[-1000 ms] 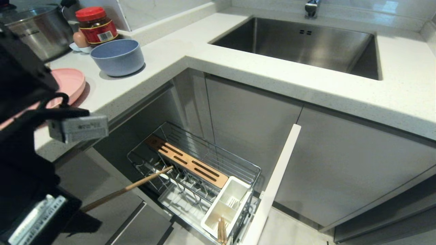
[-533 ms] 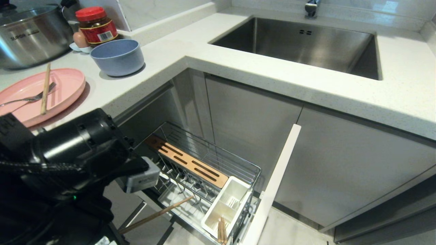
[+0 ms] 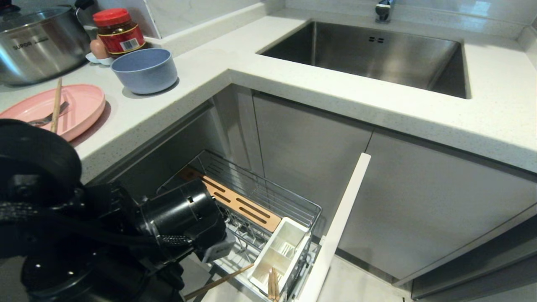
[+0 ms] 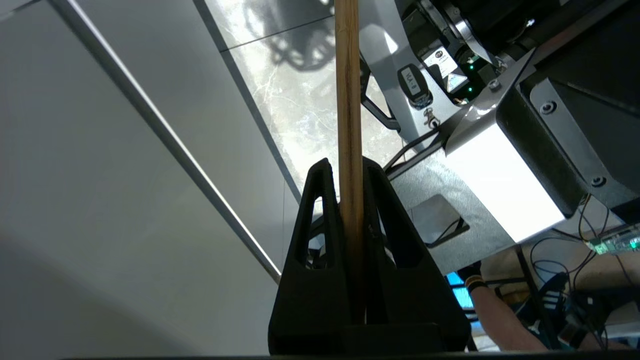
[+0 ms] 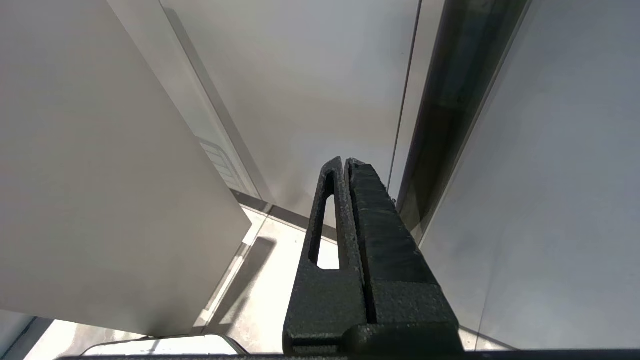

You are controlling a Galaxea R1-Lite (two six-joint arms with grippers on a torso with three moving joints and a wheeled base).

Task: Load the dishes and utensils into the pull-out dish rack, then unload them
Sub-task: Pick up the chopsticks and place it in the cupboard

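While our left gripper (image 4: 350, 172) pinches one chopstick (image 4: 348, 100) beside the rack (image 3: 268, 197), whose cup (image 3: 279, 253) holds another, plate (image 3: 84, 105), bowl (image 3: 144, 69) and fork (image 3: 46, 119) wait far off on the counter.

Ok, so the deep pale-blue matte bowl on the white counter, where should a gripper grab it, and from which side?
Pinch the deep pale-blue matte bowl at its near rim, coming down from above, one finger inside, one outside. It stands upright and open, probably too wide to span, and the red-lidded jar crowds its far side.
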